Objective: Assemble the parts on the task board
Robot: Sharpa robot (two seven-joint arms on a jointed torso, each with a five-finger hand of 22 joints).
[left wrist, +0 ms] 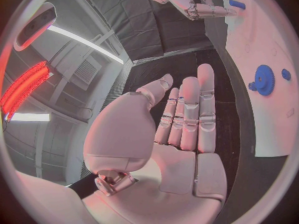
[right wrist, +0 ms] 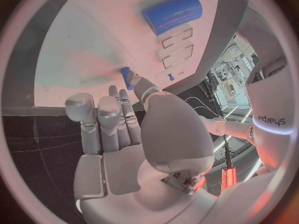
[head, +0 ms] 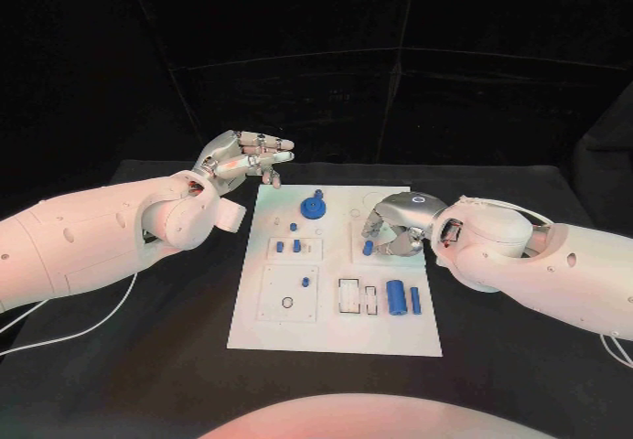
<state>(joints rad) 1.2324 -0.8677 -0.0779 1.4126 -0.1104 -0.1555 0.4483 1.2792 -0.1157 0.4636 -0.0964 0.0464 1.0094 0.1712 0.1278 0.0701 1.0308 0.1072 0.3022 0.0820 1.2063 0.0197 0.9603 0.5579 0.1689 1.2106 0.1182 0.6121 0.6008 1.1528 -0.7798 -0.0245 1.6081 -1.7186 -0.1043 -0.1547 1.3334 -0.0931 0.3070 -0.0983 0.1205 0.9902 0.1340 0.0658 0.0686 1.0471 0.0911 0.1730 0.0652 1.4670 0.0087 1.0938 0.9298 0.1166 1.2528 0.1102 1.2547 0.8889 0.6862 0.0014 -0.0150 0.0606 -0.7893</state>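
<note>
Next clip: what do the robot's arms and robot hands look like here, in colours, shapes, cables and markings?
Both arms are thick, rounded white shells. The left robot hand and right robot hand are silver metal, with segmented fingers and smooth pale palm plates in the wrist views. Thin white cables trail from the left arm and loop over the right arm. The body reads "sharpa" above a lit ring.

Two white arms with smooth, rounded shells, each ending in a silver many-fingered hand: left hand [head: 244,157], right hand [head: 393,227]. Behind the fingers [left wrist: 190,115] lies a broad, pale palm plate; the finger segments are metallic, with darker gaps at the joints. Small dark screw holes dot the forearm shells. Thin white cables [head: 73,327] trail from the arms. A dark "sharpa" marking [right wrist: 270,119] appears on a white shell with a glowing ring.
</note>
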